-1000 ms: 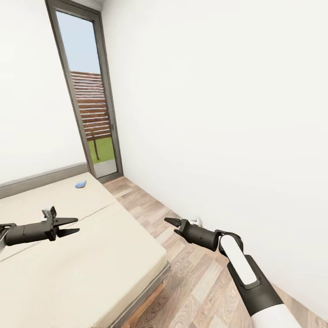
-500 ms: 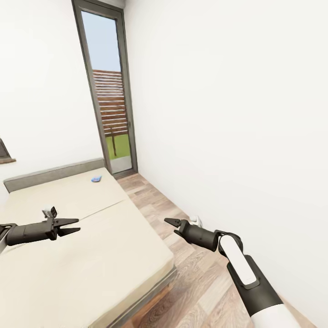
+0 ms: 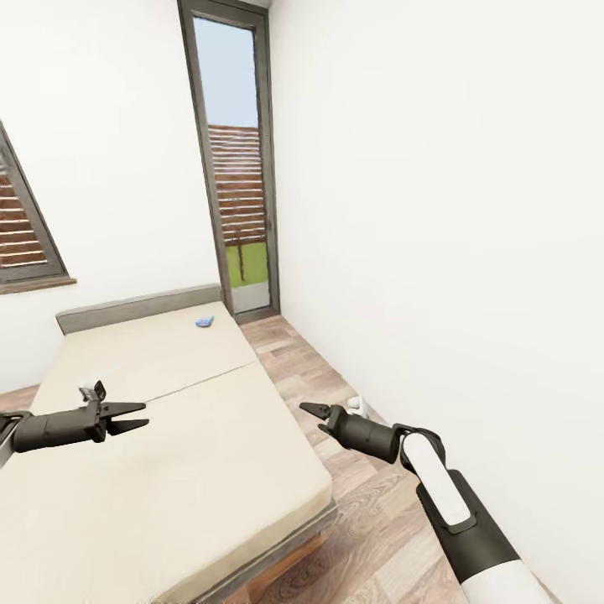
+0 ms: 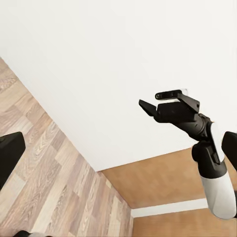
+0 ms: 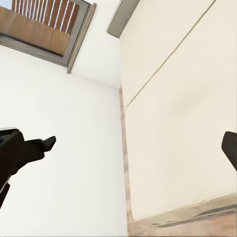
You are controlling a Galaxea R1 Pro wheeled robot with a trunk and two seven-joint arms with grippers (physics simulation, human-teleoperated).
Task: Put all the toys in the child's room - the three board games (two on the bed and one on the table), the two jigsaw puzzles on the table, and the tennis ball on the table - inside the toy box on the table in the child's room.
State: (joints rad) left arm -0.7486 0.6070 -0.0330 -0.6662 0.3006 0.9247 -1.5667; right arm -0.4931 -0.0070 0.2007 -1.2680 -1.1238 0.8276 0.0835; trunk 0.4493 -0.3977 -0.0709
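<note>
A small blue board game [image 3: 204,321] lies on the beige bed [image 3: 193,436], close to the grey headboard [image 3: 138,307]. My left gripper [image 3: 144,414] hovers open over the bed's left part, far short of the game. My right gripper [image 3: 309,416] is open over the floor strip beside the bed, holding nothing. In the left wrist view the right gripper [image 4: 150,101] stands against the white wall. The right wrist view looks across the mattress [image 5: 173,123] at the left gripper [image 5: 48,142]. The table, toy box, jigsaw puzzles and tennis ball are out of view.
A narrow strip of wooden floor [image 3: 352,503] runs between the bed and the white right wall [image 3: 453,252]. A tall glass door [image 3: 239,176] stands at its far end. A window [image 3: 21,235] is on the left wall. The small white object [image 3: 357,405] on my right gripper is its camera.
The camera has swung left, so the whole scene shifted right and the left window came into view. Both grippers hold the same open pose.
</note>
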